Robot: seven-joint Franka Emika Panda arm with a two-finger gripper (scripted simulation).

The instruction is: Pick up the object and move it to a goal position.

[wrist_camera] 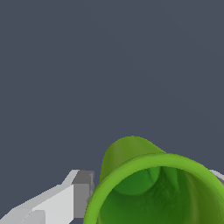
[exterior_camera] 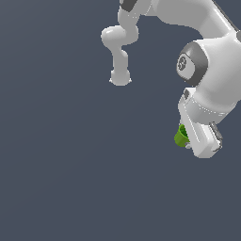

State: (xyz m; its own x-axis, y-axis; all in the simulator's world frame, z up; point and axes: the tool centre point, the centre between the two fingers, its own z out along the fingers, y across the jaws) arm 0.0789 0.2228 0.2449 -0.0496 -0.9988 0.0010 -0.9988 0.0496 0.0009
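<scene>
— Where is the green cup (wrist_camera: 157, 192)?
— Right up close in the wrist view. Its hollow top faces the camera, and a gray finger (wrist_camera: 81, 192) of the claw sits tight against its side.
— Is the claw (exterior_camera: 187, 139) holding it?
— Yes, it is closed on the cup, which pokes out toward the exterior view's left.
— And behind?
— The white arm (exterior_camera: 212, 80), then plain dark gray.

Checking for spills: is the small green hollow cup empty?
Empty: the wrist view looks into the small green hollow cup and shows only its bare green inside.
</scene>
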